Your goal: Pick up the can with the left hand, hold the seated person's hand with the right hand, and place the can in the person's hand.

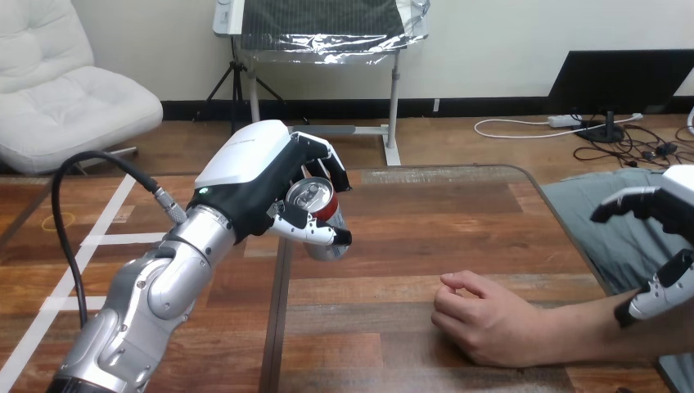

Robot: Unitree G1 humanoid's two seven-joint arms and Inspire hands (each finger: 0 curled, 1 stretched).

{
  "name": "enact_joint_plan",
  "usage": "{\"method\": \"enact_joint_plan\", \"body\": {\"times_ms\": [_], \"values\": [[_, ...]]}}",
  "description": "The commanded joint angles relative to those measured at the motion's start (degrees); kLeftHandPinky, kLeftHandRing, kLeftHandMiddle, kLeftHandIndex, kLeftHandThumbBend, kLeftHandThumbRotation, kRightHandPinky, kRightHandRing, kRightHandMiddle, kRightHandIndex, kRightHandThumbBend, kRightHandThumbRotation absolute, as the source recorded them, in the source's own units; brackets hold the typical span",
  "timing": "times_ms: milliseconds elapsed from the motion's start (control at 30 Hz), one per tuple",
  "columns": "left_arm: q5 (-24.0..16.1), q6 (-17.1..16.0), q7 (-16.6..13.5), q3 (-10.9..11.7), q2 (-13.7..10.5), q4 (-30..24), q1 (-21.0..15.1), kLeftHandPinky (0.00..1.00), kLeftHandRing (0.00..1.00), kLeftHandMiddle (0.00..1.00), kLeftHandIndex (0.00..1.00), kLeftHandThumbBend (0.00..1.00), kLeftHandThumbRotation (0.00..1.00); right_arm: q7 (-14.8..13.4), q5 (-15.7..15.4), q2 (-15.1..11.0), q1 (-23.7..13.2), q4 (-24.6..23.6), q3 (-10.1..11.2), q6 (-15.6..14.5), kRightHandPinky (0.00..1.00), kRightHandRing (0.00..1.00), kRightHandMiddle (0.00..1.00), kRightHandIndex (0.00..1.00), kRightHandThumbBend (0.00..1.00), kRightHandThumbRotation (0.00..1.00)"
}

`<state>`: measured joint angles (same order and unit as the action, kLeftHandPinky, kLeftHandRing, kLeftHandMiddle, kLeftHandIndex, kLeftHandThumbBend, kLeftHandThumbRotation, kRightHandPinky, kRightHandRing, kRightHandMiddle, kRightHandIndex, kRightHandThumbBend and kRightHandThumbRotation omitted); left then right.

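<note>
A red and silver can (317,214) hangs above the table's left part, tilted, with its silver top facing me. My left hand (260,176) is shut on it, fingers over its far side and thumb across its near side. The person's hand (484,316) rests on the table (458,213) at the front right, loosely curled with the knuckles up. My right hand (664,237) hovers at the view's right edge, above the person's forearm and apart from it, fingers and thumb spread with nothing between them.
The table's left edge runs just under the held can. The person's forearm (606,332) lies along the table's front right corner, under my right hand.
</note>
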<state>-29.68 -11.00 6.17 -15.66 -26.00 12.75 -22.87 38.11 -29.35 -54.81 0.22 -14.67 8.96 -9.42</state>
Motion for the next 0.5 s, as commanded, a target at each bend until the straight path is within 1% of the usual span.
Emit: {"method": "enact_joint_plan", "body": {"times_ms": [0,33,100,133,167,233,267,433,467], "values": [[0.6,0.0,-0.4,2.2,0.3,-2.3,-3.7,0.34,0.40,0.48,0.51,0.57,0.00,1.7,-2.3,-2.1,-5.2,3.4,-4.3,-0.4,0.82,0.89,0.89,0.83,0.89,0.00],[0.7,0.0,-0.4,2.2,0.3,-2.3,-3.7,0.34,0.40,0.48,0.51,0.57,0.00,1.9,-2.6,-2.2,-5.5,3.8,-4.6,-0.4,0.83,0.89,0.89,0.84,0.89,0.00],[0.4,-0.1,-0.4,2.1,0.2,-2.3,-3.7,0.35,0.40,0.48,0.51,0.57,0.00,2.7,-3.6,-2.7,-6.5,5.0,-6.0,-0.2,0.84,0.89,0.89,0.84,0.88,0.00],[0.4,0.0,-0.4,2.1,0.2,-2.4,-3.6,0.35,0.40,0.48,0.51,0.57,0.00,3.0,-3.8,-2.8,-6.8,5.2,-6.3,-0.1,0.84,0.90,0.89,0.84,0.88,0.00],[0.4,0.1,-0.3,2.1,0.2,-2.6,-3.6,0.35,0.40,0.48,0.51,0.57,0.00,3.5,-4.6,-3.1,-7.4,6.0,-7.3,0.1,0.85,0.90,0.90,0.84,0.87,0.00],[0.5,0.1,-0.2,2.2,0.2,-2.7,-3.5,0.35,0.40,0.48,0.51,0.57,0.00,4.0,-5.5,-3.3,-8.1,6.8,-8.3,0.4,0.85,0.90,0.90,0.85,0.86,0.00],[0.5,0.1,-0.3,2.2,0.2,-2.7,-3.5,0.35,0.40,0.48,0.51,0.57,0.00,4.2,-5.8,-3.1,-8.7,7.6,-9.0,0.6,0.86,0.90,0.90,0.85,0.86,0.00],[0.6,-0.2,-0.3,2.3,0.2,-2.6,-3.5,0.34,0.40,0.48,0.51,0.57,0.00,4.5,-6.6,-2.5,-10.5,9.8,-10.7,1.1,0.87,0.91,0.90,0.85,0.86,0.00],[0.6,-0.3,-0.3,2.3,0.1,-2.5,-3.5,0.34,0.40,0.48,0.51,0.57,0.00,4.8,-6.9,-2.4,-11.0,10.4,-11.4,1.5,0.87,0.91,0.90,0.85,0.86,0.00]]}}
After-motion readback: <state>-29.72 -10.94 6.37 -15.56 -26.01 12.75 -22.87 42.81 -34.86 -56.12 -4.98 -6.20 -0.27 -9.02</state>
